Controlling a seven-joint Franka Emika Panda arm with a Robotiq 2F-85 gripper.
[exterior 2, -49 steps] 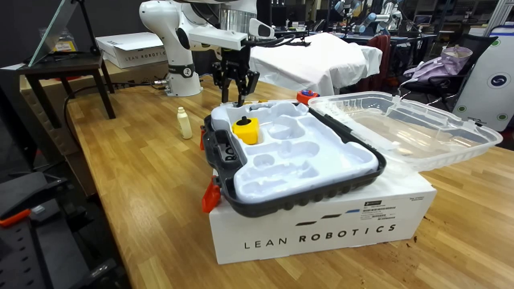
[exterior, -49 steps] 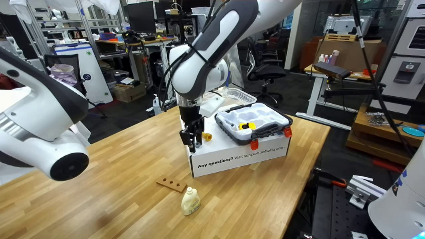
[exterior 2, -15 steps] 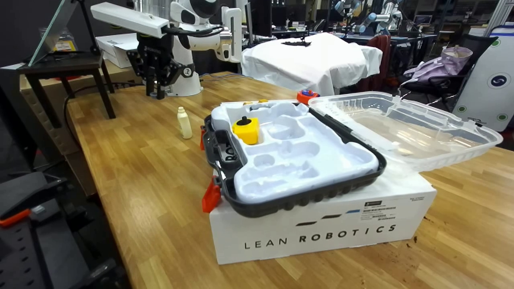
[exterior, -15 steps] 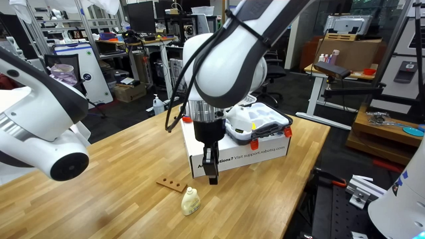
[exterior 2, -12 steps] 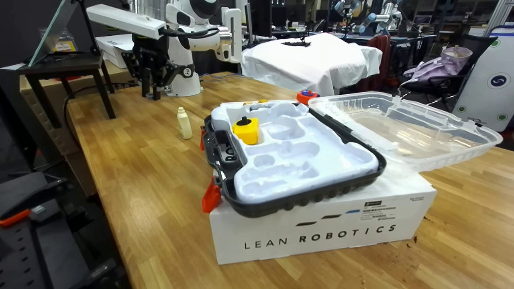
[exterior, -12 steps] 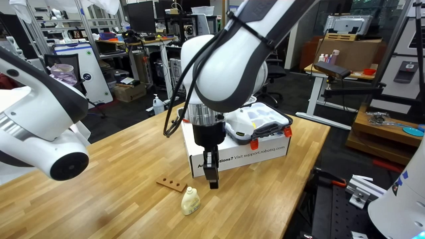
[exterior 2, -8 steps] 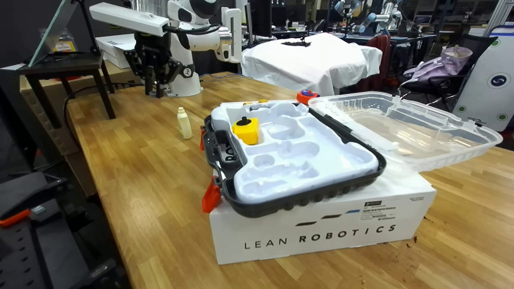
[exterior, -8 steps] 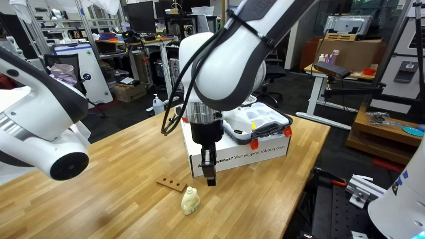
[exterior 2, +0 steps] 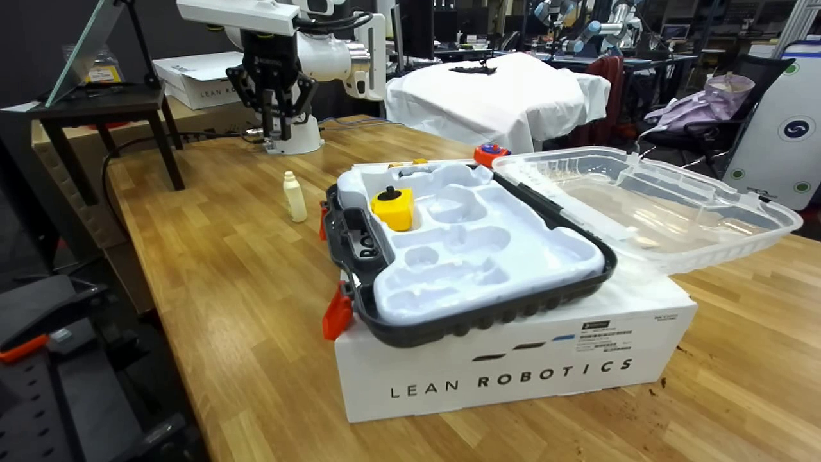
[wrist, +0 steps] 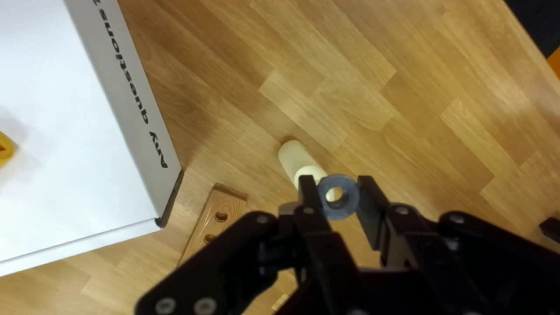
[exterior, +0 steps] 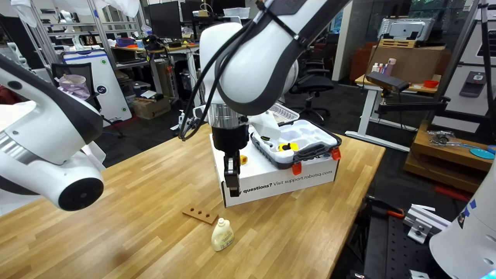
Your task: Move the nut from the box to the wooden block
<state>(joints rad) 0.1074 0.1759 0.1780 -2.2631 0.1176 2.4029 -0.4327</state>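
The hand (wrist: pixel 337 189) is clamped on the nut (wrist: pixel 342 211), grey and ring-shaped, above the desk (wrist: pixel 393 144) at a height hard to judge. Outward from it in the wrist view: upright cream bottle (wrist: pixel 294 158), ten o'clock; wooden block (wrist: pixel 213 227), between eight and nine, partly hidden by the hand; white box (wrist: pixel 74 144), between nine and ten, bearing a yellow piece (wrist: pixel 8 151).
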